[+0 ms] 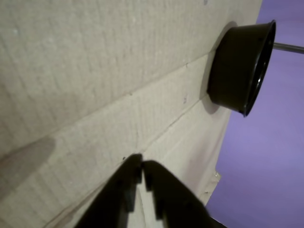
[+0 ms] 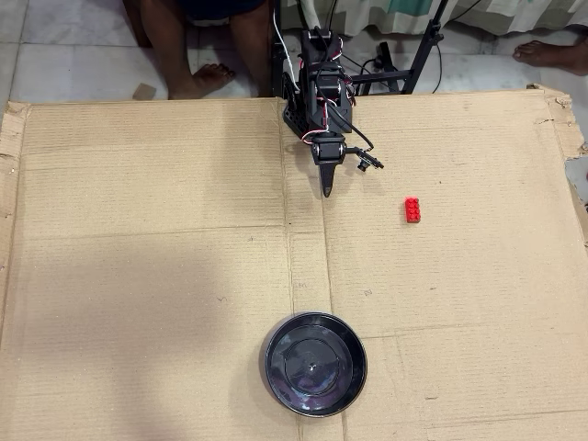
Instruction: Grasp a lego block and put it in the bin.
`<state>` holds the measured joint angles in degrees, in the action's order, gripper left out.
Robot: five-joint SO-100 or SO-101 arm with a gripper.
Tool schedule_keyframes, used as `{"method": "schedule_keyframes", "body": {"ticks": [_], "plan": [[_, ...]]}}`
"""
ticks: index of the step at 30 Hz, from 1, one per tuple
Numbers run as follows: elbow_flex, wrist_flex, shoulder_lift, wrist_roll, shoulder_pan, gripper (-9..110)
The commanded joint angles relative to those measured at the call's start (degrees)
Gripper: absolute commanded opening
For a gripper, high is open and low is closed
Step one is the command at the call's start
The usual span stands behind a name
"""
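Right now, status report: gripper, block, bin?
Gripper shut, empty, near the arm's base. Lego block on cardboard, right of gripper in overhead view. Bin empty. Nothing in the way.

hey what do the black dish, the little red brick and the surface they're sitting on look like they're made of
The black dish looks like glossy moulded plastic: it shows sharp reflections and concentric rings inside. The red brick looks like hard plastic, with studs on top and a bright, even colour. The surface is plain brown corrugated cardboard, matte, with fine ribbing, fold creases and ragged edges.
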<state>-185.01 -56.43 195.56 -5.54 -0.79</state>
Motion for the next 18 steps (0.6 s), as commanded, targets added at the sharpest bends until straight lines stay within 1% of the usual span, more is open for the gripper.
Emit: {"method": "schedule_keyframes", "body": {"ticks": [1,5,8,18], "plan": [[-0.62,1.14,0.44,0.26,-0.09,1],[0.53,0.53,-0.09,0.35,-0.09,1],[3.16,0.97,-3.96,0.35,-0.09,1],[24.43,0.79,-31.03,0.44,0.44,1]]}}
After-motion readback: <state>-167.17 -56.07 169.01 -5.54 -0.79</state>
